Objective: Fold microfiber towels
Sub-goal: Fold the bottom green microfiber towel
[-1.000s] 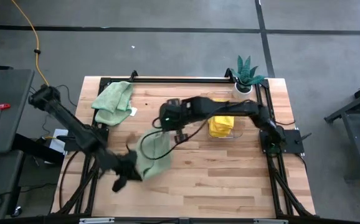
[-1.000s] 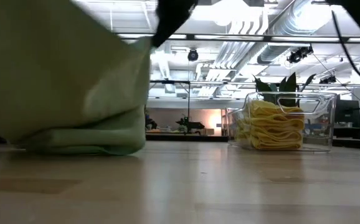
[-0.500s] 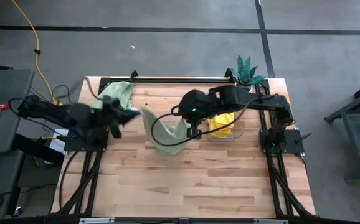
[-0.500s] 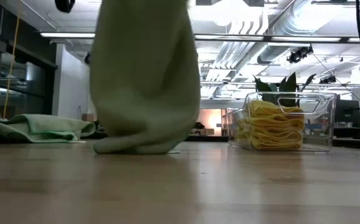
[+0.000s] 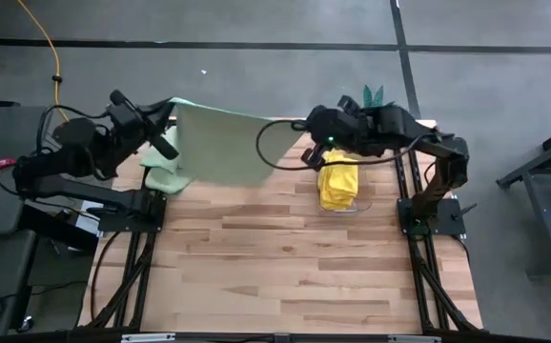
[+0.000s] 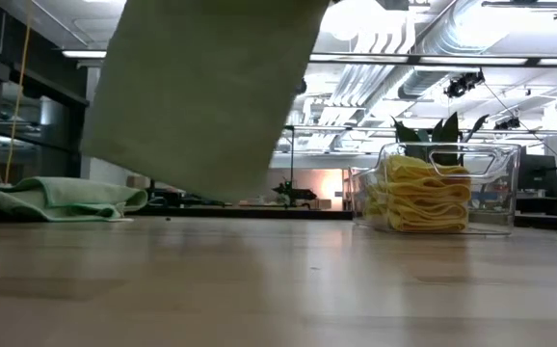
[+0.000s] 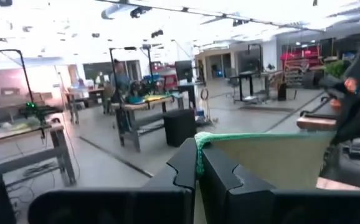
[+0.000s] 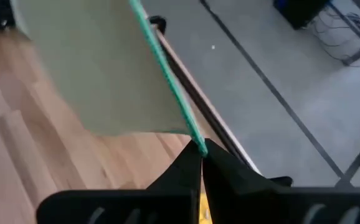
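Note:
A pale green microfiber towel hangs spread out above the table's far half, its lower edge clear of the wood. My left gripper is shut on one upper corner and my right gripper on the other, both raised well above the table. A second green towel lies crumpled at the far left. Folded yellow towels are stacked in a clear bin at the far right. My left gripper pinches the towel's upper corner by its green hem between its two fingers, which point roughly level toward the table's right. The cloth runs away from that corner toward the other arm. My right gripper pinches the opposite upper corner at the hem between its fingertips, slanting down from the right. The hemmed top edge runs straight between the two holds, and the towel hangs flat below it, lifted clear.
A small potted plant stands at the far right corner behind the bin. A black rail runs along the table's far edge. The near half of the wooden table shows bare boards.
Both grippers have risen and gone toward the far edge; the left one swung from the near left up to the far left and turned level. The towel, bunched with its lower part on the table, has been lifted clear and spread out between the two corners.

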